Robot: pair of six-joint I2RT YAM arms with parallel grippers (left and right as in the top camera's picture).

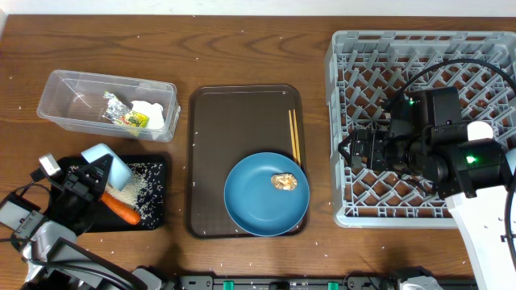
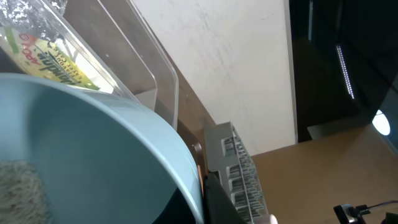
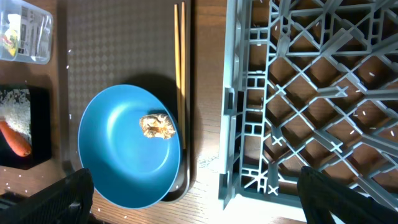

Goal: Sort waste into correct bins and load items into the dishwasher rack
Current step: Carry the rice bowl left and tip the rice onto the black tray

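At the far left of the worktop, the clear tub (image 1: 60, 93) holds the crumpled silvery wrapper with its green-yellow packet (image 1: 125, 114) and, against its right end, the white tissue (image 1: 151, 113). Just below it, the black tray (image 1: 159, 219) carries a spread of white rice grains (image 1: 129, 192) with the orange carrot (image 1: 121, 209) lying across them. My left hand (image 1: 93, 173) is clamped on the light blue cup (image 1: 111, 165), which is tipped over the tray's upper left corner; the left wrist view shows some rice inside the cup.

In the middle, the brown serving tray (image 1: 218, 129) bears the blue plate (image 1: 254, 201) at its lower right, and the golden-brown morsel (image 1: 285, 182) sits on the plate. The wooden chopsticks (image 1: 294, 137) lie side by side on the tray along its right edge, above the plate.

On the right stands the grey dishwasher rack (image 1: 363, 201). My right hand (image 1: 348, 151) hovers over its left side, fingers (image 3: 68, 196) spread wide apart and holding nothing.
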